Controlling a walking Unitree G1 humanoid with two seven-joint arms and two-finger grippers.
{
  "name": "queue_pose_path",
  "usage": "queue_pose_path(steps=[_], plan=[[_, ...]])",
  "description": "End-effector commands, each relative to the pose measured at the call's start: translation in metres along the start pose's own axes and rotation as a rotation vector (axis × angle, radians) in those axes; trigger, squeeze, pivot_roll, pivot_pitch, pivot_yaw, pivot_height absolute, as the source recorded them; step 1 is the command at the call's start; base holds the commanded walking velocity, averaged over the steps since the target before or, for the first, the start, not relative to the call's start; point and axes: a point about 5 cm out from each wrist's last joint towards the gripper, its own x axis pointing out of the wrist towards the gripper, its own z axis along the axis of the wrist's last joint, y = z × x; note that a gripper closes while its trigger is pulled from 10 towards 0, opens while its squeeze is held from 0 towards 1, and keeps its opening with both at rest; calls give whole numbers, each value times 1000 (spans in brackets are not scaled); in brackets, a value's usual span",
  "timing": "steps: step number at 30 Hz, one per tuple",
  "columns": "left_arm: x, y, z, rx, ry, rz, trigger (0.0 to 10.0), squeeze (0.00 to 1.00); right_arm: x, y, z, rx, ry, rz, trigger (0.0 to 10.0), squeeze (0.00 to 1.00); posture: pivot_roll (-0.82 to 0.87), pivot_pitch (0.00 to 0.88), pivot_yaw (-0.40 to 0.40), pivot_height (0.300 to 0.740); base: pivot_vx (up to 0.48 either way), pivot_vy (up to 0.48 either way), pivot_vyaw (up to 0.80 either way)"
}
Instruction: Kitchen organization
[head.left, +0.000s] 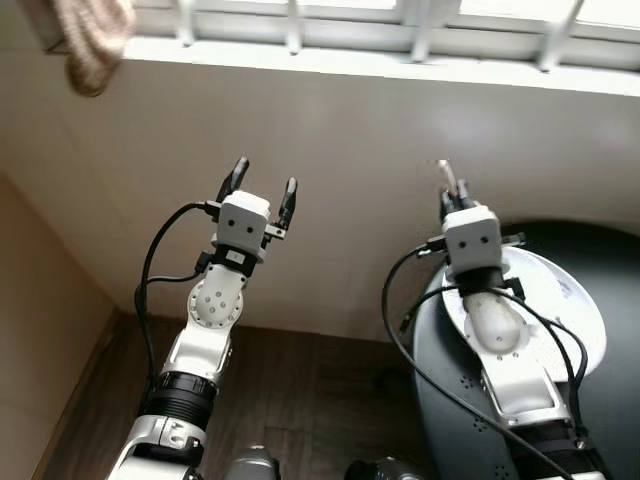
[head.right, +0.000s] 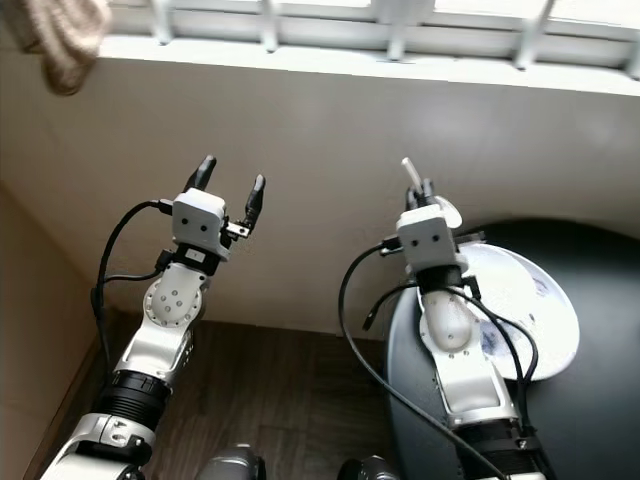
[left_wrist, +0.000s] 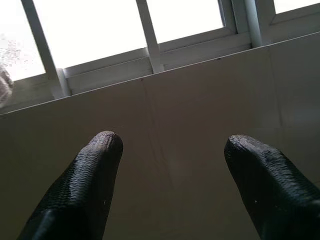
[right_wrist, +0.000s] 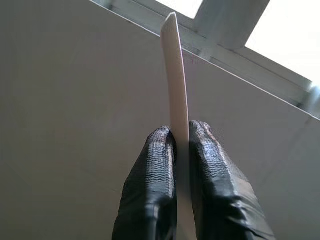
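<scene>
Right gripper (right_wrist: 181, 145) clenched on a thin white flat plastic utensil handle (right_wrist: 174, 75), held edge-on and pointing up toward the beige tiled wall (head.left: 340, 150) under the white barred window (head.left: 420, 30). Its arm hangs above a white round plate (head.left: 560, 300) on a black round table (head.left: 600, 400). Left gripper (head.left: 262, 185) released, holding nothing, raised near the wall. Likely a carry step: keep the pinch firm and utensil upright, clear of wall; grip is narrow, so it could pivot.
</scene>
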Motion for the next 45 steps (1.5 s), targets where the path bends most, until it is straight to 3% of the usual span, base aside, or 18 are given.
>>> queue_pose_path(steps=[1,15,20,27,45], plan=[[-3,2,-4,0,22,3,10000,0,0,2,7,-4,-44,18,0,0,80,0,-51,740,0,364,800],[-5,-3,-11,-6,49,-48,10000,0,-16,14,1,14,-22,85,0,0,25,0,-25,740,0,0,800],[-4,-2,-12,-4,54,-56,10000,0,-12,16,1,21,-18,81,0,0,20,0,-22,740,0,0,800],[-15,-10,-15,-23,65,-107,10000,0,-10,7,3,33,-26,21,0,0,17,0,-18,740,0,0,800],[-8,-5,-11,-23,64,-102,10000,0,-1,9,6,44,-60,20,0,0,58,0,-24,740,0,106,800]])
